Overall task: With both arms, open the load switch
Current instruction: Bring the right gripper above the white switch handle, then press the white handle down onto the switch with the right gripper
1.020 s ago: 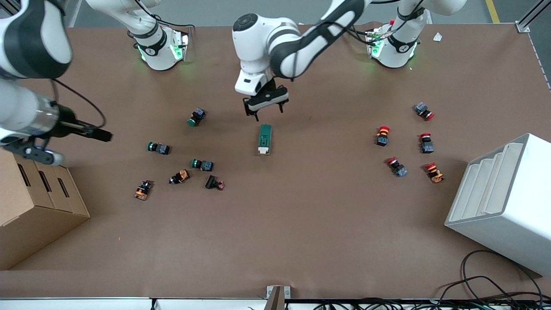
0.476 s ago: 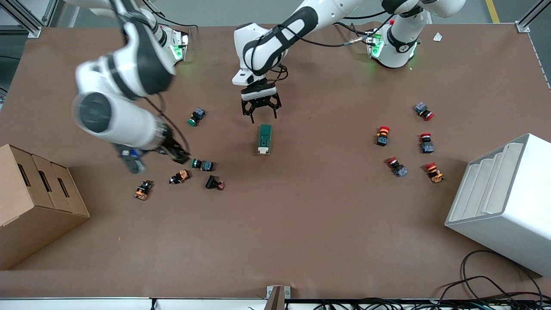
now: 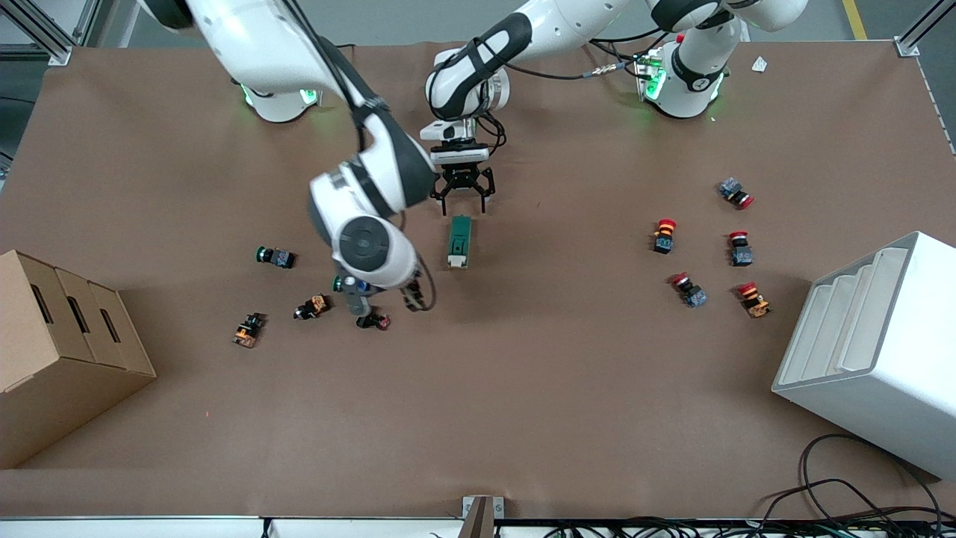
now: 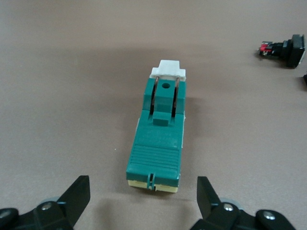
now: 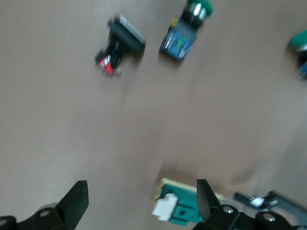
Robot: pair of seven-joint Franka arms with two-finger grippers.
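Observation:
The load switch [image 3: 459,241], a dark-green block with a white lever [image 4: 167,72] at its end nearer the front camera, lies mid-table. My left gripper [image 3: 463,199] hangs open just off the switch's other end; in the left wrist view the switch [image 4: 158,139] lies ahead of the open gripper [image 4: 143,201], untouched. My right gripper [image 3: 413,295] is open over the table beside the switch's white end. In the right wrist view the switch [image 5: 184,208] shows close to one finger [image 5: 206,201], nothing between the fingers.
Green and orange push buttons [image 3: 275,257] [image 3: 312,306] lie toward the right arm's end, one black-and-red [image 3: 373,320] under the right wrist. Red push buttons [image 3: 739,248] lie toward the left arm's end. A cardboard box [image 3: 60,351] and a white rack [image 3: 874,351] stand at the table's ends.
The right arm has swung from over the cardboard box across the push buttons to beside the switch. The left gripper has turned and settled closer to the switch's end.

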